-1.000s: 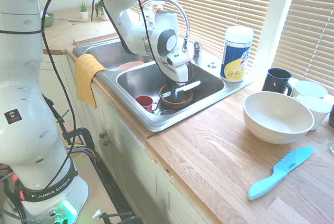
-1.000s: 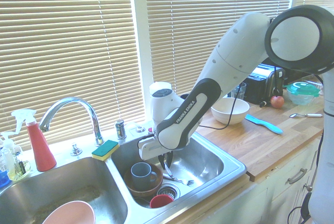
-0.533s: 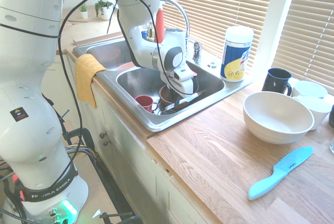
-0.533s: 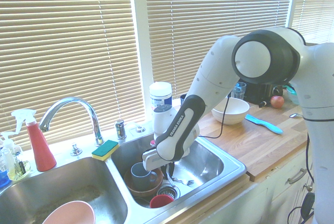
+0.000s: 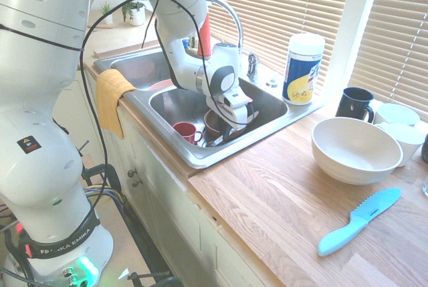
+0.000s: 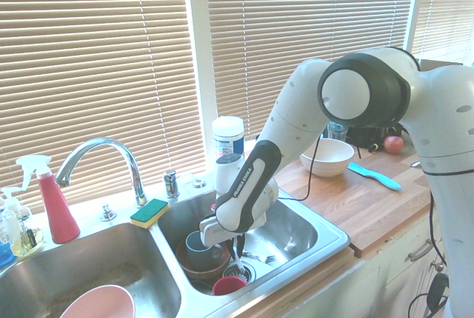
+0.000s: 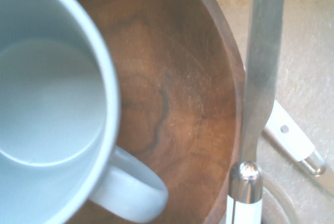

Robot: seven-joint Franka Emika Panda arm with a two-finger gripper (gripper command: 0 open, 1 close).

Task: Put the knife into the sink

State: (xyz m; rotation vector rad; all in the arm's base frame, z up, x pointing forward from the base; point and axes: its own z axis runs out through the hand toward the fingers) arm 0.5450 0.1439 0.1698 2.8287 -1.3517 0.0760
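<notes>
The gripper (image 6: 238, 240) is clamped on the knife (image 7: 263, 62) — down inside the sink's (image 6: 337, 241) right-hand basin in the second exterior view. Beside the blade sits a wooden bowl (image 7: 177, 78) — a mug (image 7: 52, 93) in it.

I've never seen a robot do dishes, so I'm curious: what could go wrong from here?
The gripper holds the knife low in the sink, right beside the wooden bowl. If let go there, it might catch on the rim and tip.

The mug sits in that bowl, so a bump could perhaps knock it over.

Another white handle lies close by, and the knife may land across it.
</notes>
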